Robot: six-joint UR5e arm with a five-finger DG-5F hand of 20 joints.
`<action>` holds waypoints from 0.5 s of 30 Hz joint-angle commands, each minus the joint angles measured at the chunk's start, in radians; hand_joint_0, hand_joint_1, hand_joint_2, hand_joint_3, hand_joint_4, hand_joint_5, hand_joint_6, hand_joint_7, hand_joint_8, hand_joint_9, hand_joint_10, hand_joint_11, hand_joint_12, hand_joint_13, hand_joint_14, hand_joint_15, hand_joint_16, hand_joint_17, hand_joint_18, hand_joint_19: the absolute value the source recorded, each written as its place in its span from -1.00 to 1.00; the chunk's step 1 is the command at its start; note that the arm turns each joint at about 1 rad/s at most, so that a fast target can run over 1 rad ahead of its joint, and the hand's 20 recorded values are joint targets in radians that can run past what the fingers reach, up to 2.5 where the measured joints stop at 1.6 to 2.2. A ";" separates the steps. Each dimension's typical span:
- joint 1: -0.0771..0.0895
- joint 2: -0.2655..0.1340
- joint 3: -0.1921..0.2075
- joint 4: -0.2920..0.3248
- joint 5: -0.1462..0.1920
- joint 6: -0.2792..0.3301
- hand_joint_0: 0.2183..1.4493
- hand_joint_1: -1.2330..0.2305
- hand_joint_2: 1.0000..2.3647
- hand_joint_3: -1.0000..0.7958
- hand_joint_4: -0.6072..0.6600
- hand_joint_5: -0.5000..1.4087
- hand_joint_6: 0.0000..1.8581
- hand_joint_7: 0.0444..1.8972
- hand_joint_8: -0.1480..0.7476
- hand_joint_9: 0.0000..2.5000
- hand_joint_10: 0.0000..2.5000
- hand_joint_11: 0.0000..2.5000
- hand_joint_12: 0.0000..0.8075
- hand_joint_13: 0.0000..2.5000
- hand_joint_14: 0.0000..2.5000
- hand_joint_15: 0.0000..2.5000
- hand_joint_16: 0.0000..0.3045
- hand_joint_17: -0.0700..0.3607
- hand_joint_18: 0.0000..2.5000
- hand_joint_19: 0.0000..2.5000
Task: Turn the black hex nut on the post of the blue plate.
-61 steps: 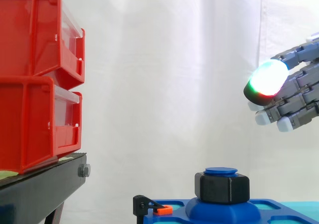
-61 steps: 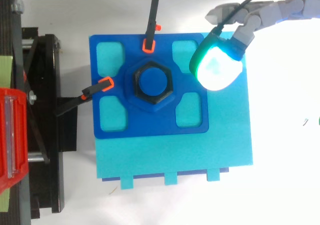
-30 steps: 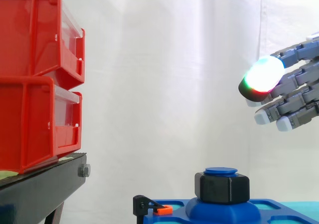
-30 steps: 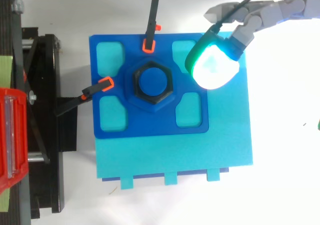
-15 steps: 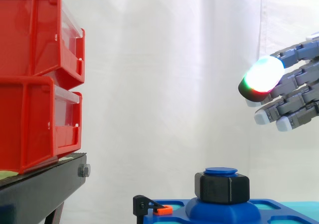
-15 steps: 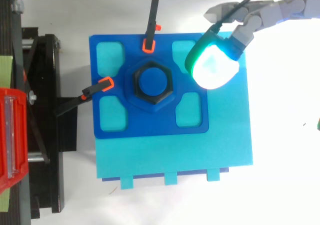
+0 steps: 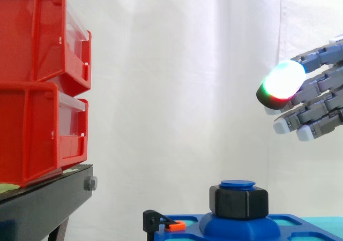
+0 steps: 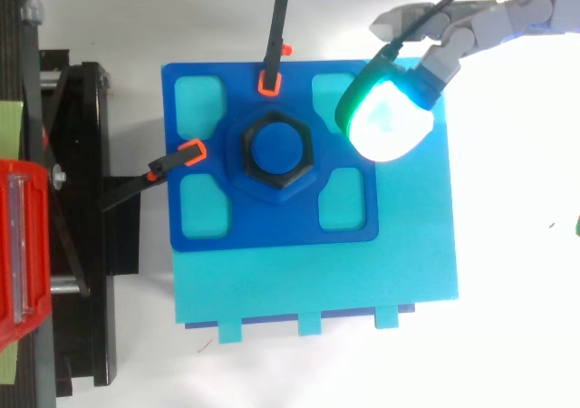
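Note:
The black hex nut (image 7: 238, 202) (image 8: 276, 152) sits on the blue post (image 8: 276, 148) at the middle of the blue plate (image 8: 208, 140). My hand (image 7: 313, 99) (image 8: 471, 32) hovers well above and to the right of the nut, touching nothing. Its fingers are nearly straight and spread, holding nothing. One thick glowing fingertip (image 7: 283, 81) (image 8: 388, 118) points toward the nut.
Two stacked red bins (image 7: 40, 85) rest on a black stand (image 7: 43, 209) at the left. Two black clamps with orange tips (image 8: 270, 59) (image 8: 163, 166) pin the plate's far and left edges. The plate lies on a cyan base (image 8: 399, 263).
The hand has stayed in place, but its glowing fingertip has edged slightly left toward the nut over the two seconds; in the last half second nothing has moved.

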 commanded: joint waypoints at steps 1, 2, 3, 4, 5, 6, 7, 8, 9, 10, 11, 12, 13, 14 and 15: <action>0.000 0.001 0.001 0.000 0.000 0.000 -0.63 -0.05 -1.00 -0.44 0.08 -0.72 -0.46 -0.51 -0.52 -1.00 -1.00 -1.00 -0.35 -1.00 -1.00 -1.00 -0.72 -0.24 -1.00 -0.92; 0.000 0.001 0.001 0.000 0.000 0.000 -0.64 -0.04 -1.00 -0.44 0.08 -0.72 -0.46 -0.51 -0.52 -1.00 -1.00 -1.00 -0.35 -1.00 -1.00 -1.00 -0.72 -0.24 -1.00 -0.92; 0.000 -0.001 0.001 0.000 0.000 0.000 -0.63 -0.04 -1.00 -0.44 0.08 -0.72 -0.46 -0.51 -0.52 -1.00 -1.00 -1.00 -0.35 -1.00 -1.00 -1.00 -0.72 -0.24 -1.00 -0.92; -0.001 0.001 -0.001 0.000 0.000 0.000 -0.63 -0.04 -1.00 -0.44 0.07 -0.72 -0.46 -0.51 -0.52 -1.00 -1.00 -1.00 -0.35 -1.00 -1.00 -1.00 -0.72 -0.24 -1.00 -0.92; -0.001 0.001 0.001 0.000 0.000 0.000 -0.64 -0.05 -1.00 -0.44 0.07 -0.72 -0.46 -0.51 -0.52 -1.00 -1.00 -1.00 -0.35 -1.00 -1.00 -1.00 -0.72 -0.23 -1.00 -0.92; 0.000 0.001 0.001 0.000 0.000 0.000 -0.64 -0.05 -1.00 -0.44 0.07 -0.72 -0.46 -0.51 -0.51 -1.00 -1.00 -1.00 -0.34 -1.00 -1.00 -1.00 -0.72 -0.23 -1.00 -0.92; 0.000 -0.001 0.001 0.000 0.000 0.000 -0.64 -0.05 -1.00 -0.44 0.08 -0.72 -0.46 -0.51 -0.51 -1.00 -1.00 -1.00 -0.34 -1.00 -1.00 -1.00 -0.72 -0.23 -1.00 -0.92; -0.001 0.001 0.001 0.000 0.000 0.000 -0.64 -0.04 -1.00 -0.44 0.09 -0.72 -0.46 -0.51 -0.51 -1.00 -1.00 -1.00 -0.34 -1.00 -1.00 -1.00 -0.72 -0.23 -1.00 -0.92; -0.001 0.001 0.001 0.000 0.000 0.000 -0.64 -0.04 -1.00 -0.44 0.08 -0.71 -0.46 -0.51 -0.51 -1.00 -1.00 -1.00 -0.34 -1.00 -1.00 -1.00 -0.72 -0.23 -1.00 -0.92; 0.000 0.001 0.001 0.000 0.000 0.000 -0.64 -0.04 -1.00 -0.44 0.07 -0.71 -0.46 -0.51 -0.51 -1.00 -1.00 -1.00 -0.34 -1.00 -1.00 -1.00 -0.72 -0.23 -1.00 -0.92; 0.000 0.001 0.001 0.000 0.000 0.000 -0.64 -0.04 -1.00 -0.44 0.07 -0.71 -0.46 -0.51 -0.51 -1.00 -1.00 -1.00 -0.35 -1.00 -1.00 -1.00 -0.72 -0.23 -1.00 -0.92; -0.001 0.001 0.001 0.000 0.000 0.000 -0.64 -0.04 -1.00 -0.44 0.06 -0.71 -0.46 -0.51 -0.51 -1.00 -1.00 -1.00 -0.35 -1.00 -1.00 -1.00 -0.72 -0.23 -1.00 -0.92; 0.000 0.001 0.001 0.000 0.000 0.000 -0.64 -0.04 -1.00 -0.44 0.07 -0.71 -0.46 -0.51 -0.51 -1.00 -1.00 -1.00 -0.34 -1.00 -1.00 -1.00 -0.72 -0.23 -1.00 -0.92; 0.000 0.001 0.001 0.000 0.000 0.000 -0.64 -0.05 -1.00 -0.44 0.08 -0.71 -0.46 -0.51 -0.51 -1.00 -1.00 -1.00 -0.34 -1.00 -1.00 -1.00 -0.72 -0.23 -1.00 -0.92; 0.000 0.001 0.001 0.000 0.000 0.000 -0.64 -0.05 -1.00 -0.44 0.08 -0.71 -0.46 -0.51 -0.51 -1.00 -1.00 -1.00 -0.34 -1.00 -1.00 -1.00 -0.72 -0.23 -1.00 -0.92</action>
